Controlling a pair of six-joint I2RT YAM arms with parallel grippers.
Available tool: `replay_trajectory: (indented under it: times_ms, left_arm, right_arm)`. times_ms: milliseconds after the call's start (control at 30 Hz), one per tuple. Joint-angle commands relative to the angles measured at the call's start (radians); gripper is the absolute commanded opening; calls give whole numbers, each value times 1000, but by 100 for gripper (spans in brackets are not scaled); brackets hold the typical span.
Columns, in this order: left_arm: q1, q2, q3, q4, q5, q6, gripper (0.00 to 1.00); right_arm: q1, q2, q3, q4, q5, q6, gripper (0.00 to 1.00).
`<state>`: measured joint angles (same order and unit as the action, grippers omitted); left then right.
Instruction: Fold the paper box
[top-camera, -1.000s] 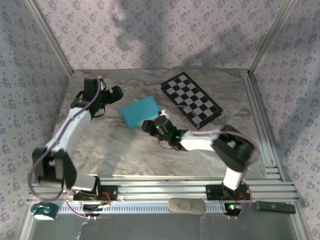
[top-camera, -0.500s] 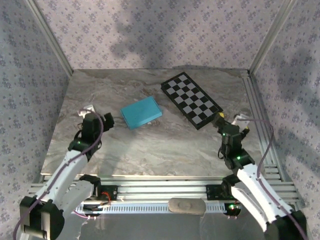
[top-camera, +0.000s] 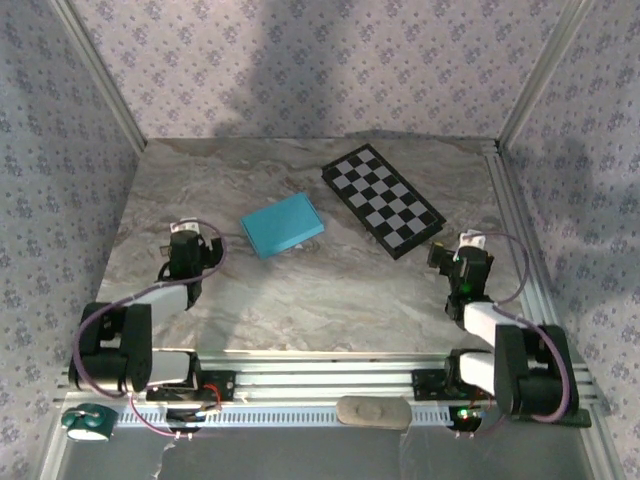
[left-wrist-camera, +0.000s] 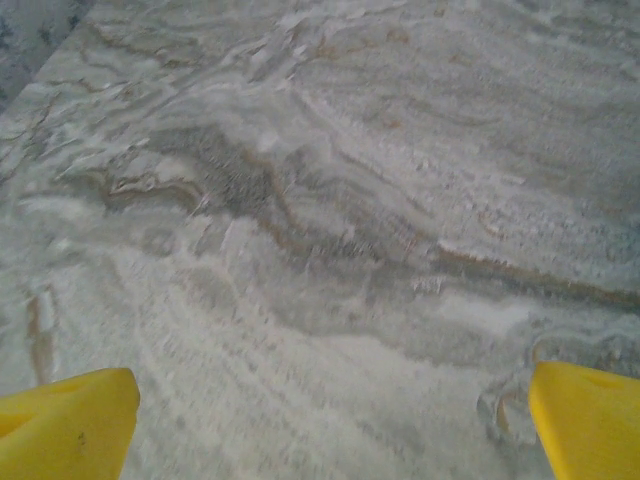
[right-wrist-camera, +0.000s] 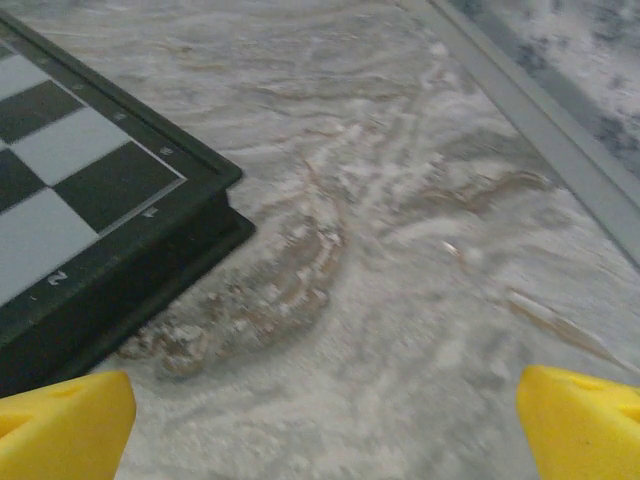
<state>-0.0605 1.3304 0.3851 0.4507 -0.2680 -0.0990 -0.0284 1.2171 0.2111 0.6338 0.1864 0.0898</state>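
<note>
The paper box (top-camera: 283, 224) lies flat on the marble table (top-camera: 320, 290) as a closed turquoise rectangle, left of centre, with neither gripper touching it. My left gripper (top-camera: 186, 240) rests low near the table's left side, well to the box's left and nearer the front. In the left wrist view its yellow fingertips (left-wrist-camera: 66, 424) stand wide apart over bare marble, so the left gripper (left-wrist-camera: 330, 430) is open. My right gripper (top-camera: 458, 252) sits low at the right. The right gripper (right-wrist-camera: 325, 425) is open too, its yellow fingertips (right-wrist-camera: 585, 420) far apart with nothing between them.
A black-and-white checkerboard (top-camera: 383, 200) lies at the back right; its dark corner (right-wrist-camera: 90, 210) is just ahead-left of the right gripper. An aluminium rail (right-wrist-camera: 540, 120) borders the table's right edge. Patterned walls enclose the table on three sides.
The left arm has drawn back toward the near edge, the right arm has moved away from the box to the right, and both have folded low. The right gripper left the box's near corner and opened wide. The box has not moved.
</note>
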Motion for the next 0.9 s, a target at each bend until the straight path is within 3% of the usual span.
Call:
replay_trajectory:
  times_ms: [0, 33, 167, 200, 267, 333, 400, 867]
  left_arm:
    - [34, 58, 57, 169, 97, 53, 100]
    - [39, 74, 63, 182, 106, 66, 100]
    - [96, 223, -67, 589, 143, 19, 100]
    - [95, 180, -54, 480, 150, 17, 100]
    - [96, 217, -41, 518, 157, 22, 100]
    - [97, 190, 1, 388, 145, 12, 100]
    - [94, 204, -11, 442, 139, 18, 100]
    - [88, 197, -5, 417, 130, 22, 100]
  right_arm:
    - [-23, 89, 66, 178, -123, -75, 99]
    - [-37, 132, 75, 203, -140, -66, 99]
    - [-56, 309, 64, 412, -194, -61, 99]
    - [-50, 273, 89, 295, -184, -74, 99]
    - [-25, 299, 98, 324, -175, -98, 99]
    - [5, 289, 148, 214, -79, -99, 99]
    - [21, 297, 166, 195, -37, -102, 99]
    - [16, 297, 160, 202, -11, -85, 99]
